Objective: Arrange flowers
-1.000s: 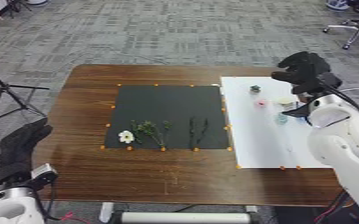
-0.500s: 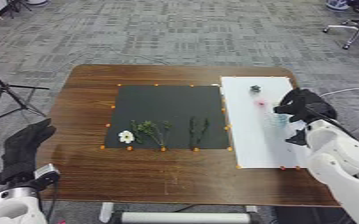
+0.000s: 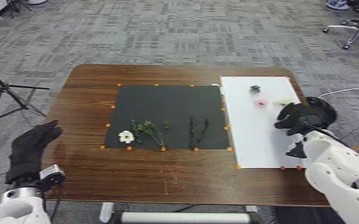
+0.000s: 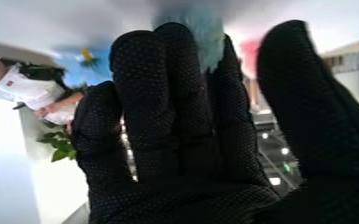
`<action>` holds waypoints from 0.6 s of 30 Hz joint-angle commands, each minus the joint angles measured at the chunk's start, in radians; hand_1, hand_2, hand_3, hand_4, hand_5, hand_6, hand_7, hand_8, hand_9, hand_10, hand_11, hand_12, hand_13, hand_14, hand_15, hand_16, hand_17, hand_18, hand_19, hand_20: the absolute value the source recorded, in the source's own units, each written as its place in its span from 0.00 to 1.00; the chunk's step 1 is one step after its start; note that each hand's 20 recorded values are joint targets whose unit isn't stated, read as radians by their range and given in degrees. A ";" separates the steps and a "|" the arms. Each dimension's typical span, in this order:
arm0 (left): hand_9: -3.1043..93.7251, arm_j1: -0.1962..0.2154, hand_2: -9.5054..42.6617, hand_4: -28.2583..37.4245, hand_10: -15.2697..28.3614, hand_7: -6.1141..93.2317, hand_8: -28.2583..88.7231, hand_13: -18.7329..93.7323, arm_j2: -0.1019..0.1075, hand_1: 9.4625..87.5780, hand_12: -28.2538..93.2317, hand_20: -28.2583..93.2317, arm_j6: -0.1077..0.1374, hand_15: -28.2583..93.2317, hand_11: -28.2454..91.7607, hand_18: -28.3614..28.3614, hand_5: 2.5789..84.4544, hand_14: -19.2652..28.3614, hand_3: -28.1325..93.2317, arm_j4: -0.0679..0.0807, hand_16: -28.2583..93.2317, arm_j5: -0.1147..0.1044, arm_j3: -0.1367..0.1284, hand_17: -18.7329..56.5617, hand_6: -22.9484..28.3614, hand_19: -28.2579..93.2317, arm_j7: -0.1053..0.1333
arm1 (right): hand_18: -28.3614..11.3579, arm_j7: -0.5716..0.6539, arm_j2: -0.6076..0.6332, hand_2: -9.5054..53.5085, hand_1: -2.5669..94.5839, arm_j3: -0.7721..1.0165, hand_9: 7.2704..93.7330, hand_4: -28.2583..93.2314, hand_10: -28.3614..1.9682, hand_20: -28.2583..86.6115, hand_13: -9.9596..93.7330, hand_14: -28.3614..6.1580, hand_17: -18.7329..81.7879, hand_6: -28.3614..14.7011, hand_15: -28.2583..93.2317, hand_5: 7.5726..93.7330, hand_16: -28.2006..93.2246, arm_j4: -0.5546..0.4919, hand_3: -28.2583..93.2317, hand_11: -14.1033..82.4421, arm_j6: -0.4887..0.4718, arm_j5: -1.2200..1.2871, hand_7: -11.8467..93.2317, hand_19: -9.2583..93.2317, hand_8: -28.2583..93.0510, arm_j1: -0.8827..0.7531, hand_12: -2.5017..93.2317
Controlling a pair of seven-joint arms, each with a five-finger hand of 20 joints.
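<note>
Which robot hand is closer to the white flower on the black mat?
Left. The left hand is at the table's left edge, just left of the white flower. The right hand is farther away, across the black mat, over by the white sheet.

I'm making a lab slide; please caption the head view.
Flower arranging: right hand over a white sheet, beside a dark mat with a white flower and green sprigs.
</note>
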 commanded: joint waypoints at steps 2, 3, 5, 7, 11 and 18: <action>0.58 0.010 0.29 0.00 0.69 0.23 0.18 0.54 -0.009 0.21 0.36 0.40 -0.017 0.42 0.44 0.69 0.64 0.76 0.80 -0.003 0.24 0.003 0.002 0.38 0.48 0.31 -0.017 | 0.18 0.006 0.002 0.00 0.63 -0.037 0.80 0.10 0.54 0.73 0.78 0.54 0.55 0.61 0.66 0.67 0.55 0.018 0.70 0.28 0.016 -0.019 0.30 0.83 0.33 -0.013 0.48; 0.58 0.009 0.29 0.00 0.69 0.23 0.18 0.54 -0.008 0.21 0.36 0.40 -0.018 0.42 0.44 0.69 0.64 0.77 0.80 -0.003 0.24 0.001 0.001 0.38 0.48 0.31 -0.017 | 0.19 0.001 0.002 0.00 0.66 -0.039 0.82 0.10 0.56 0.73 0.79 0.57 0.56 0.61 0.64 0.69 0.57 0.018 0.70 0.26 0.017 -0.020 0.30 0.84 0.35 -0.008 0.50; 0.58 0.009 0.29 0.00 0.69 0.23 0.18 0.54 -0.005 0.21 0.36 0.39 -0.017 0.42 0.44 0.69 0.64 0.77 0.80 -0.004 0.24 0.001 0.001 0.38 0.48 0.31 -0.018 | 0.20 -0.006 0.010 0.00 0.69 -0.053 0.85 0.10 0.60 0.74 0.82 0.62 0.58 0.62 0.63 0.73 0.59 0.012 0.70 0.25 0.048 -0.004 0.31 0.84 0.37 0.008 0.50; 0.58 0.011 0.29 0.00 0.69 0.23 0.18 0.54 -0.002 0.21 0.36 0.40 -0.021 0.42 0.44 0.69 0.64 0.76 0.80 -0.005 0.24 0.004 -0.004 0.38 0.48 0.31 -0.019 | 0.20 -0.015 0.022 0.00 0.70 -0.064 0.88 0.10 0.62 0.74 0.84 0.64 0.59 0.62 0.62 0.77 0.60 -0.007 0.71 0.26 0.067 0.006 0.32 0.84 0.37 0.029 0.49; 0.58 0.022 0.29 0.00 0.69 0.23 0.18 0.54 0.006 0.21 0.36 0.39 -0.012 0.42 0.44 0.69 0.64 0.77 0.80 -0.010 0.24 0.000 -0.026 0.38 0.48 0.31 -0.018 | 0.20 -0.049 0.056 0.00 0.71 -0.134 0.89 0.10 0.63 0.75 0.85 0.64 0.59 0.63 0.61 0.78 0.60 -0.062 0.71 0.26 0.115 0.058 0.32 0.84 0.36 0.146 0.49; 0.58 0.009 0.29 0.00 0.69 0.23 0.18 0.54 0.021 0.21 0.36 0.39 0.002 0.42 0.44 0.69 0.64 0.77 0.80 -0.002 0.24 -0.005 -0.046 0.38 0.49 0.31 -0.013 | 0.20 -0.126 0.035 0.00 0.70 -0.397 0.90 0.11 0.63 0.75 0.85 0.63 0.60 0.63 0.62 0.79 0.61 -0.099 0.71 0.25 0.085 0.205 0.32 0.85 0.36 0.521 0.49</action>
